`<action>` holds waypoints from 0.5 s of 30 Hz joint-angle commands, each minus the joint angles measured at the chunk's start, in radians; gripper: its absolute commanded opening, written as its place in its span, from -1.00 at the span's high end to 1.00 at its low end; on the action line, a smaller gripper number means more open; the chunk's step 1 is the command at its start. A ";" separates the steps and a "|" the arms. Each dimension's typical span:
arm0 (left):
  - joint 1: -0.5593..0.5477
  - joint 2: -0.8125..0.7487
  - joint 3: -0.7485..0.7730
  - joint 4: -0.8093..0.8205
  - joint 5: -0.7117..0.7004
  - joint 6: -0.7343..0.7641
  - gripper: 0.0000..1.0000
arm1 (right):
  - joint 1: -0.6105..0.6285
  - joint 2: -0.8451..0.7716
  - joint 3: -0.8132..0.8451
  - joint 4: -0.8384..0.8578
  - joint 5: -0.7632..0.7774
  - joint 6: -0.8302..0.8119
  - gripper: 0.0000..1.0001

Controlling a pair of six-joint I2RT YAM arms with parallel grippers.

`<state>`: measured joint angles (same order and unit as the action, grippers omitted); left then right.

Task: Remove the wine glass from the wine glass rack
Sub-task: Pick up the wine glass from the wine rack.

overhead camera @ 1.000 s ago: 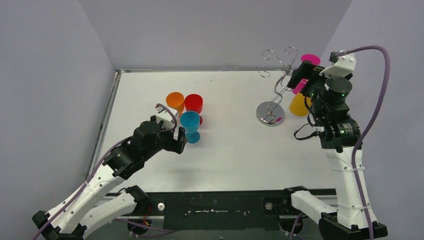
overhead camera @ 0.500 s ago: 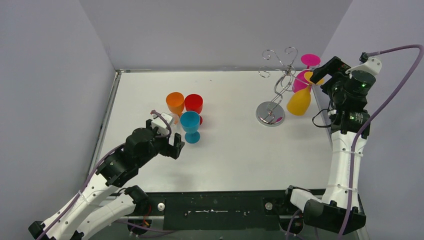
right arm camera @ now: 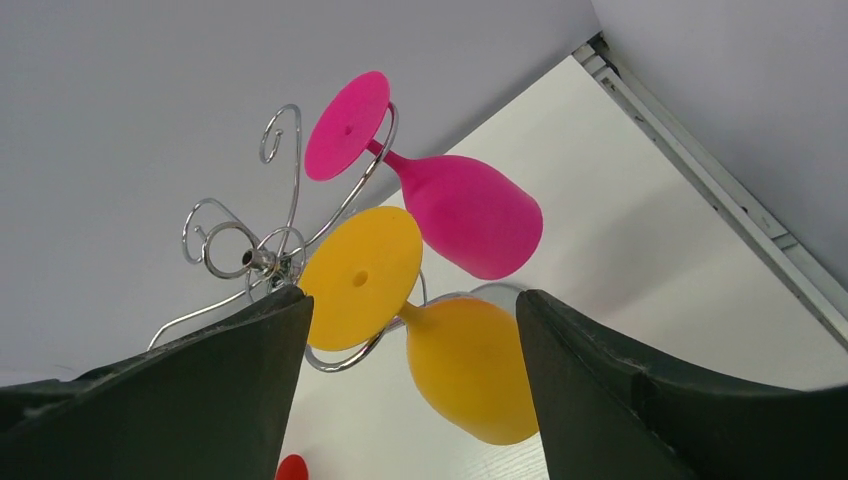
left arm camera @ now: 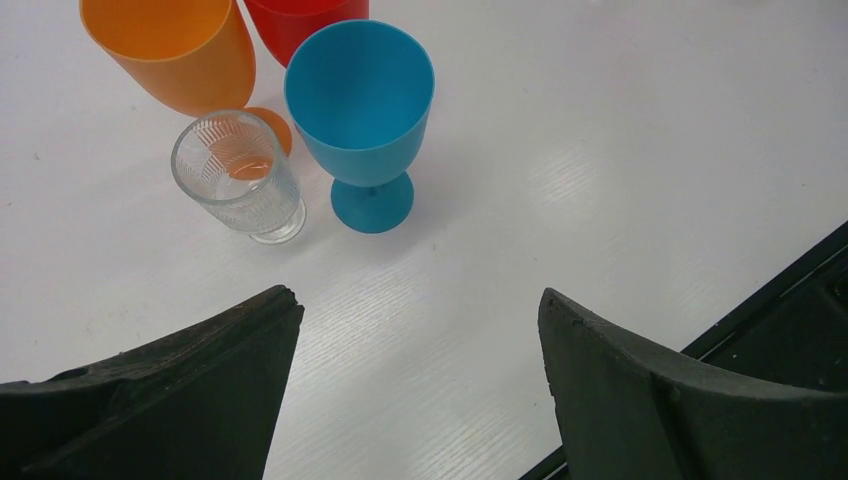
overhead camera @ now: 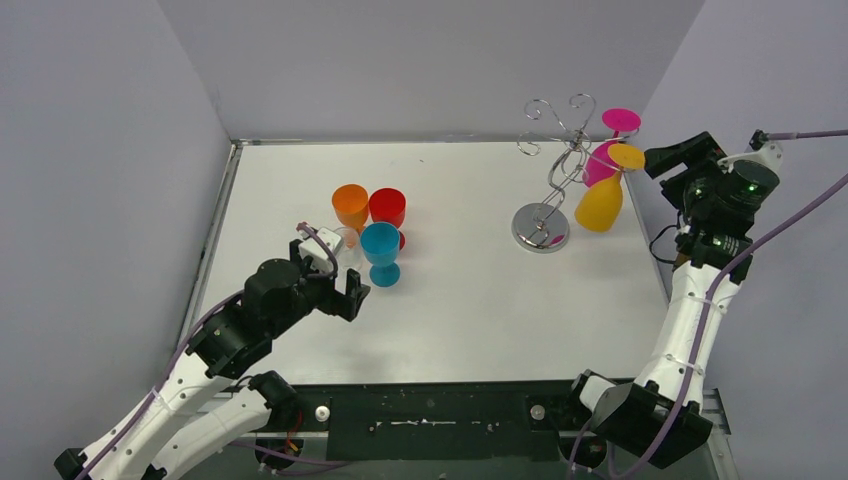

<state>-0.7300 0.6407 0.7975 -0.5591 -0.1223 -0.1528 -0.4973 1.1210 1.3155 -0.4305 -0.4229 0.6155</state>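
The wine glass rack (overhead camera: 548, 190), thin silver wire on a round shiny base, stands at the back right. A yellow wine glass (overhead camera: 600, 205) and a pink wine glass (overhead camera: 603, 160) hang from it, bowls down. My right gripper (overhead camera: 668, 158) is open to the right of them, touching neither. In the right wrist view the yellow glass (right arm camera: 470, 370) shows between the open right gripper (right arm camera: 412, 300) fingers, farther off, with the pink glass (right arm camera: 465, 215) above and the rack's curls (right arm camera: 275, 240) to the left. My left gripper (overhead camera: 340, 290) is open over bare table.
Just beyond the left gripper (left arm camera: 420, 300) stand a blue goblet (left arm camera: 362, 110), a small clear glass (left arm camera: 238, 175), an orange cup (left arm camera: 175, 50) and a red cup (left arm camera: 300, 20). The side wall is close behind the right arm. The table's black front edge (left arm camera: 800, 280) is near.
The right arm has drawn back to the right, away from the rack, uncovering both hanging glasses. The left gripper has backed slightly away from the blue goblet.
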 commanded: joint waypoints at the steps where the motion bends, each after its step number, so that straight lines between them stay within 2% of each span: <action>1: 0.007 -0.019 0.034 0.007 0.021 -0.005 -0.73 | -0.023 -0.015 -0.038 0.090 -0.114 0.063 -0.48; 4: 0.007 -0.017 0.028 0.014 0.022 -0.007 -0.73 | -0.027 -0.013 -0.084 0.145 -0.182 0.098 -0.31; 6: 0.006 -0.019 0.021 0.020 0.018 -0.007 -0.73 | -0.027 -0.008 -0.100 0.165 -0.208 0.113 -0.28; 15: 0.007 -0.042 -0.031 0.084 -0.026 0.011 -0.74 | -0.027 0.007 -0.100 0.179 -0.239 0.110 0.10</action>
<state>-0.7292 0.6159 0.7742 -0.5419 -0.1268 -0.1528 -0.5175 1.1255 1.2057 -0.3210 -0.6273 0.7155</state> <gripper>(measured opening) 0.867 0.481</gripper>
